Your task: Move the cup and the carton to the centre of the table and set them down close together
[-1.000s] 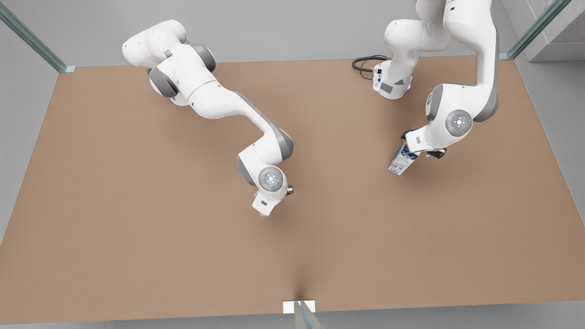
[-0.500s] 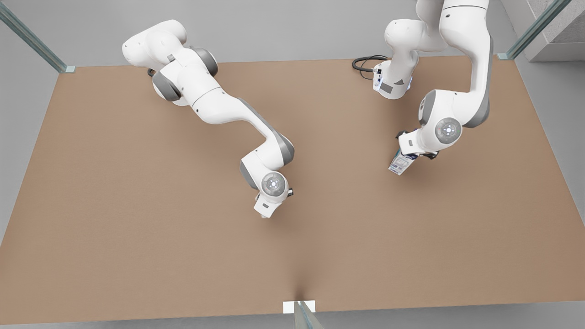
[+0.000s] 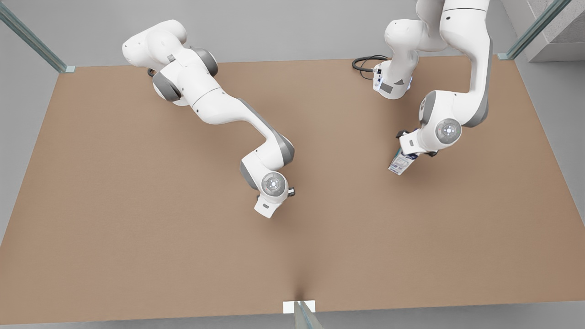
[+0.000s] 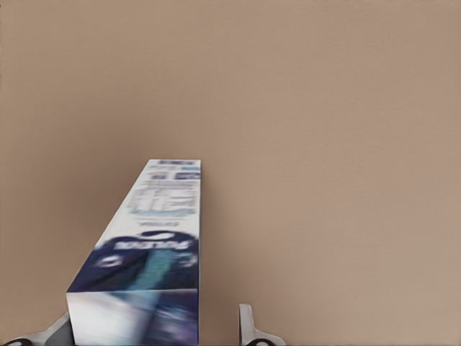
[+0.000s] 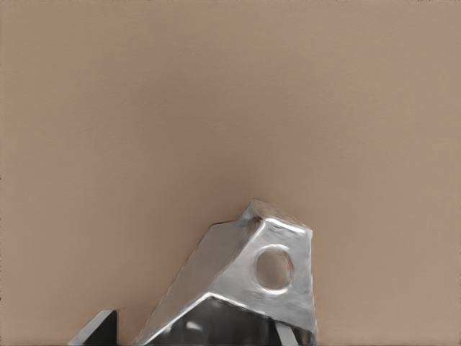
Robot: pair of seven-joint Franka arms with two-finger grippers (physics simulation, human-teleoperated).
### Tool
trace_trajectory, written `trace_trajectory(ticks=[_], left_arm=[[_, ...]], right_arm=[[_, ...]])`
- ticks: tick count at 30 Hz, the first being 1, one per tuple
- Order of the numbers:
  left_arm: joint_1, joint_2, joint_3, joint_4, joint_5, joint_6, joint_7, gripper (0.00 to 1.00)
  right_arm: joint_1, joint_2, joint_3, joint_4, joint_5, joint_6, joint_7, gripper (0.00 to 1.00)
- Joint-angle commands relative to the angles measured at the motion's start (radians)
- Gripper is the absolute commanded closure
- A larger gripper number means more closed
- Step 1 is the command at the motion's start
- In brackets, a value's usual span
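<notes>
Showing blurred, unreadable print, carton [image 4: 148, 274] between left pincer [image 4: 155, 335] fingers

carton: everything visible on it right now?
The carton is a slim rectangular box, white with dark blue print, a teal streak and small label text on one face. It looks like printed card. The left gripper straddles its near end: one finger sits against a side, the other stands clear with a gap. In the front view it pokes out under the arm on that view's right, off-centre on the table.
</notes>
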Motion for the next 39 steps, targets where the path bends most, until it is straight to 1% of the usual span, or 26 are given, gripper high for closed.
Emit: trace_trajectory(ticks=[1, 8, 12, 15, 17, 18, 19, 20, 21, 22, 23, 24, 25, 26, 27, 28, 29, 30, 31, 32, 34, 38, 39], left_arm=[[-0.011, 0.000, 0.000, -0.008, 0.000, 0.010, 0.000, 0.00], [-0.011, 0.003, 0.000, -0.034, 0.000, 0.019, 0.002, 0.00], [-0.011, 0.006, 0.000, -0.054, 0.000, 0.021, 0.000, 0.00], [-0.011, 0.006, 0.000, -0.062, 0.000, 0.021, 0.002, 0.00], [-0.011, 0.008, 0.000, -0.063, 0.000, 0.019, 0.002, 0.00], [-0.011, 0.012, 0.000, -0.063, 0.000, 0.021, 0.002, 0.00], [-0.011, 0.015, 0.000, -0.063, 0.000, 0.021, 0.002, 0.00], [-0.009, 0.017, 0.000, -0.063, 0.000, 0.021, 0.002, 0.00], [-0.009, 0.017, 0.000, -0.063, 0.000, 0.021, 0.002, 0.00], [-0.009, 0.018, 0.000, -0.069, 0.000, 0.021, 0.002, 0.00], [-0.009, 0.018, 0.002, -0.069, 0.000, 0.021, 0.002, 0.00], [-0.009, 0.017, 0.002, -0.069, 0.000, 0.021, 0.002, 0.00], [-0.009, 0.017, 0.002, -0.068, 0.000, 0.019, 0.002, 0.00], [-0.011, 0.017, 0.002, -0.068, 0.000, 0.019, 0.002, 0.00], [-0.009, 0.017, 0.002, -0.068, 0.000, 0.019, 0.000, 0.04], [-0.009, 0.017, 0.002, -0.068, 0.002, 0.019, -0.011, 0.24], [-0.011, 0.017, 0.002, -0.068, 0.002, 0.017, -0.018, 0.33], [-0.009, 0.015, 0.002, -0.066, 0.003, 0.016, -0.018, 0.37], [-0.011, 0.014, 0.000, -0.063, 0.003, 0.016, -0.018, 0.38], [-0.009, 0.011, 0.000, -0.062, 0.003, 0.016, -0.018, 0.38], [-0.011, 0.006, 0.000, -0.056, 0.003, 0.016, -0.037, 0.38], [-0.009, 0.017, 0.000, -0.039, 0.003, 0.021, -0.041, 0.49], [-0.008, 0.023, 0.000, -0.034, 0.003, 0.022, -0.041, 0.50]], right_arm=[[0.000, 0.000, 0.000, -0.001, 0.000, 0.000, 0.000, 0.00], [-0.002, -0.003, 0.002, 0.002, 0.002, -0.003, -0.003, 0.00], [-0.005, -0.015, 0.011, 0.006, 0.008, -0.041, -0.003, 0.00], [-0.008, -0.046, 0.012, 0.006, 0.015, -0.109, -0.003, 0.00], [-0.021, -0.103, 0.009, 0.005, 0.017, -0.138, -0.014, 0.00], [-0.057, -0.155, 0.002, 0.005, 0.028, -0.199, -0.020, 0.00], [-0.133, -0.230, -0.006, -0.009, 0.052, -0.248, -0.018, 0.00], [-0.225, -0.358, -0.008, -0.145, 0.041, -0.252, -0.020, 0.00], [-0.343, -0.537, -0.008, -0.282, -0.014, -0.248, -0.021, 0.00], [-0.480, -0.742, 0.003, -0.406, -0.078, -0.287, -0.072, 0.00], [-0.615, -0.938, 0.078, -0.570, -0.058, -0.294, -0.091, 0.00], [-0.652, -0.947, 0.092, -0.607, -0.074, -0.288, -0.101, 0.00], [-0.716, -0.939, 0.092, -0.638, -0.071, -0.203, -0.158, 0.00], [-0.721, -0.950, 0.094, -0.667, -0.049, -0.239, -0.152, 0.00], [-0.724, -0.947, 0.106, -0.664, -0.055, -0.289, -0.216, 0.00], [-0.724, -0.948, 0.107, -0.658, -0.086, -0.261, -0.436, 0.00], [-0.709, -0.945, 0.115, -0.638, -0.090, -0.275, -0.316, 0.00], [-0.707, -0.944, 0.121, -0.618, -0.089, -0.284, -0.282, 0.00], [-0.704, -0.902, 0.126, -0.557, -0.086, -0.285, -0.278, 0.00], [-0.686, -0.894, 0.127, -0.538, -0.100, -0.285, -0.279, 0.00], [-0.684, -0.896, 0.127, -0.541, -0.137, -0.291, -0.272, 0.00], [-0.690, -0.894, 0.126, -0.537, -0.132, -0.304, -0.272, 0.00], [-0.687, -0.894, 0.126, -0.537, -0.129, -0.304, -0.272, 0.00]])
